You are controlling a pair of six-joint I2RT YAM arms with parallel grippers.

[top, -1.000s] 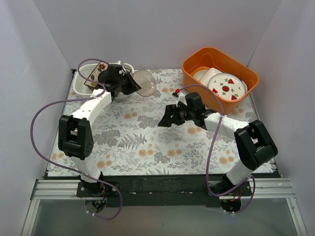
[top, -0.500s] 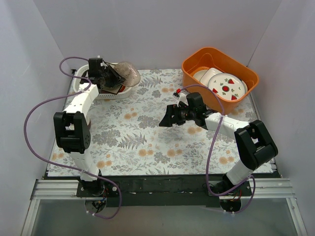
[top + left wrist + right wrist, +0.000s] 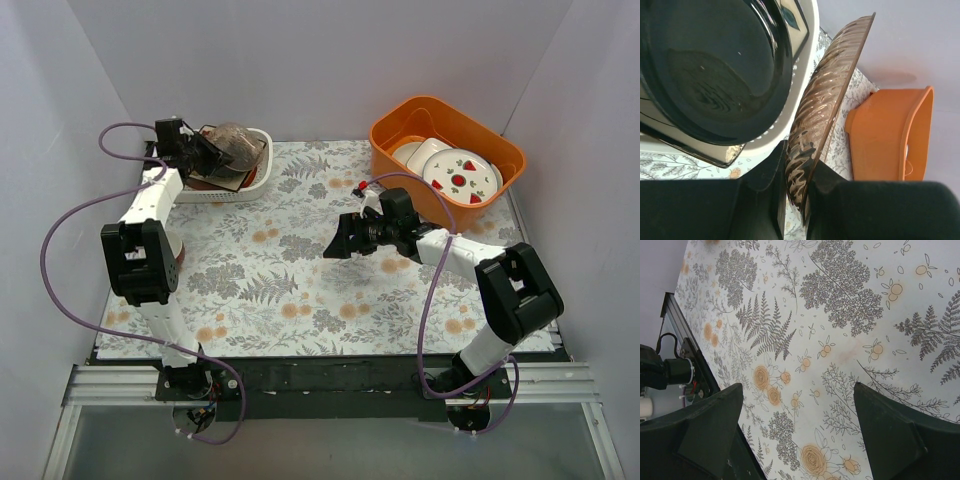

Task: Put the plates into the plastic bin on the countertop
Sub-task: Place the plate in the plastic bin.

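A see-through brown ribbed plate (image 3: 237, 143) hangs tilted over the white plastic bin (image 3: 225, 195) at the back left. My left gripper (image 3: 205, 153) is shut on its rim. The left wrist view shows the plate (image 3: 827, 95) edge-on, pinched in the left gripper (image 3: 797, 192), beside the bin's perforated wall (image 3: 807, 70). A dark round plate (image 3: 715, 65) lies in the bin on a cream square one with a dark rim. My right gripper (image 3: 335, 246) hovers open over the countertop (image 3: 300, 290); in its wrist view the right gripper (image 3: 800, 427) is empty above the fern print (image 3: 840, 300).
An orange tub (image 3: 400, 125) at the back right holds white plates with strawberry marks (image 3: 460, 178); it also shows in the left wrist view as the orange tub (image 3: 890, 135). Pale walls close in the back and sides. The table's black front rail (image 3: 687, 355) lies in front of my right gripper.
My left arm has swung left and back, carrying the brown plate from right of the bin to over it. The right arm has stayed still.
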